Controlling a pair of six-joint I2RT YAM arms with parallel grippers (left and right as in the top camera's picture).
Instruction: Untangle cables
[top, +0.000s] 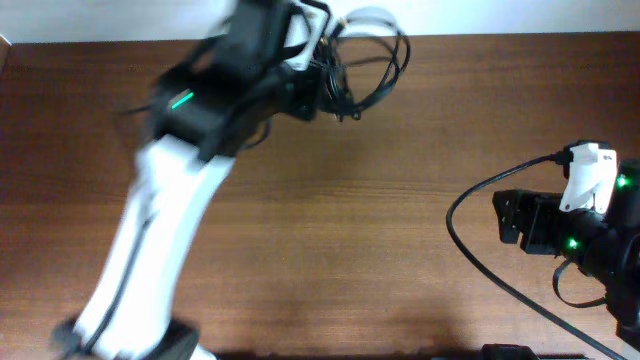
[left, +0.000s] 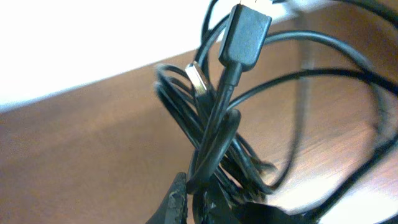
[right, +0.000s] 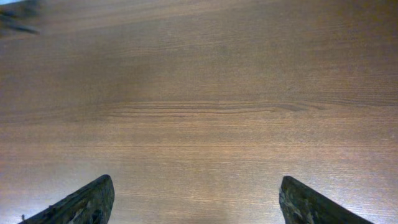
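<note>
The right hand (right: 199, 202) is the nearest thing. It hangs high over the bare brown bench (right: 199, 93), a long way back from the far edge (top: 520, 36). Its two fingers (right: 87, 202) are spread wide and there is nothing between them. The thick black wire (top: 470, 250) curving beside it belongs to the arm, so it is not one to pull.

Farther out, the left hand (top: 322, 88) reaches almost to the far edge. It is pressed together on the cables (left: 211, 137). It pinches the bunch low down, where the cords twist round each other. I cannot tell if the bunch touches the wood.

A small plug with a shiny metal tip (left: 198, 78) sits in the middle of the twist. A fat black plug (left: 245, 34) sticks up above it. Wide loose loops (top: 385, 55) hang out over the far edge.

The step looks like this: one hand holds the knot so the other can pull one cord free. To do it well, I think the left hand should hold the twist tight. It should bring it back from the far edge so the right hand can reach it.

The right hand should pick just one end. The fat black plug looks easy to find. It should pinch the cord right under the plug and pull slowly. If the whole bunch drags along, it is better to stop and try another loop. Pulling hard would likely make the knot tighter.
</note>
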